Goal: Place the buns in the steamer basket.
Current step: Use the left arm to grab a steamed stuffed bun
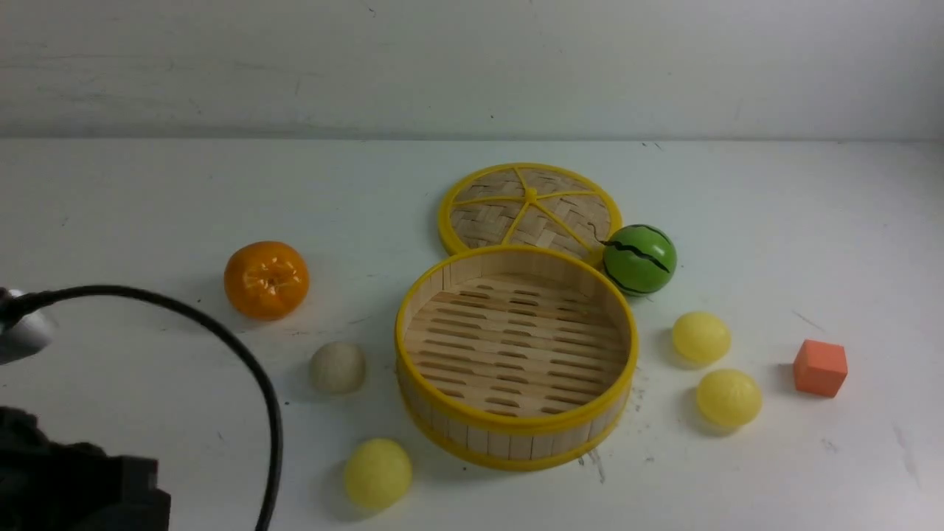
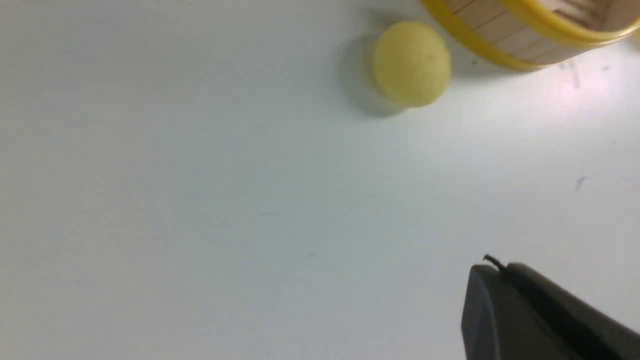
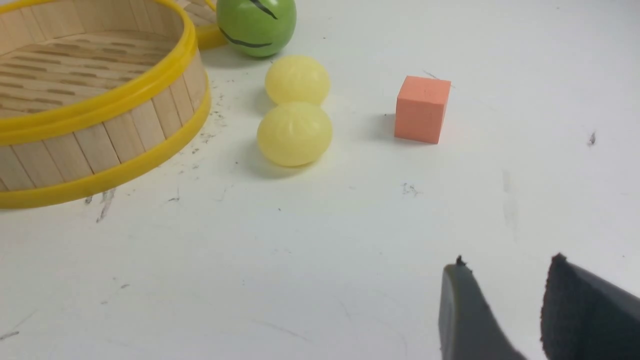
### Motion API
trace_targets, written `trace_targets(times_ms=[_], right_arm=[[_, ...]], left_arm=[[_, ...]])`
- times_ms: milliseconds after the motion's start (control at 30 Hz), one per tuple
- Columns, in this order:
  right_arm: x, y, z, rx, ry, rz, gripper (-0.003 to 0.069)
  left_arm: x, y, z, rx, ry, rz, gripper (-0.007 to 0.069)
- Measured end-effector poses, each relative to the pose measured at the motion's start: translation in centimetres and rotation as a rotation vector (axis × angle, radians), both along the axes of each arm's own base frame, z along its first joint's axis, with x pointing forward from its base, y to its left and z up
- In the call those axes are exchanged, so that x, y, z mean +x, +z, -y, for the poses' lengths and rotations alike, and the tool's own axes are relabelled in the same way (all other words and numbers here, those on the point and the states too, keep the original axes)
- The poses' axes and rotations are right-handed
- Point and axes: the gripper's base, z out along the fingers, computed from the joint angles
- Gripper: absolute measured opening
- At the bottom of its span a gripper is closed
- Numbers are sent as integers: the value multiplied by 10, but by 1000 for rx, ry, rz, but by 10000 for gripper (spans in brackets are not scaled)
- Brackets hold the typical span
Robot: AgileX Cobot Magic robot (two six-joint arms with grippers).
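The left gripper [image 2: 500,267] is sitting pressed together on nothing and the right gripper [image 3: 507,262] is hanging spread and empty. I am judging the risk to be a round bun rolling off if shut or off-centre fingers nudge it, or the yellow pair [image 1: 700,337] [image 1: 729,397] right of the steamer basket [image 1: 516,431] getting knocked apart. Four buns are lying outside the empty basket, that pair plus the off-white bun [image 1: 338,366] and the lone yellow bun [image 1: 377,473] to its left, with one lid [image 1: 531,206] and one watermelon ball [image 1: 639,259] behind it, one orange [image 1: 266,279] left, one cube [image 1: 820,367] right.

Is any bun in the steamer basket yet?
No, the steamer basket has a bare slatted floor; all four buns lie outside it.
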Motion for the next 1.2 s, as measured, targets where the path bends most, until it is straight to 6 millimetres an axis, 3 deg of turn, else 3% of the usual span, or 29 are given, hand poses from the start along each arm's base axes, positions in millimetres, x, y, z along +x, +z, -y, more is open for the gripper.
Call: trace_targets(times_ms=[33, 133, 300, 367, 533, 833, 1200], right_arm=[[0, 0, 0, 0, 0, 0, 239], [0, 0, 0, 0, 0, 0, 239], [0, 0, 0, 0, 0, 0, 239], [0, 0, 0, 0, 0, 0, 239], [0, 0, 0, 0, 0, 0, 239], [0, 0, 0, 0, 0, 0, 239], [0, 0, 0, 0, 0, 0, 239]], left_arm=[[23, -5, 6, 25, -35, -59, -13], [50, -7, 32, 58, -147, -82, -13], [77, -7, 88, 133, -315, -116, -13], [92, -17, 110, 210, -363, -158, -13], [117, -41, 138, 356, -419, -187, -13], [132, -58, 150, 439, -436, -188, -8], [145, -80, 157, 460, -444, -153, 232]])
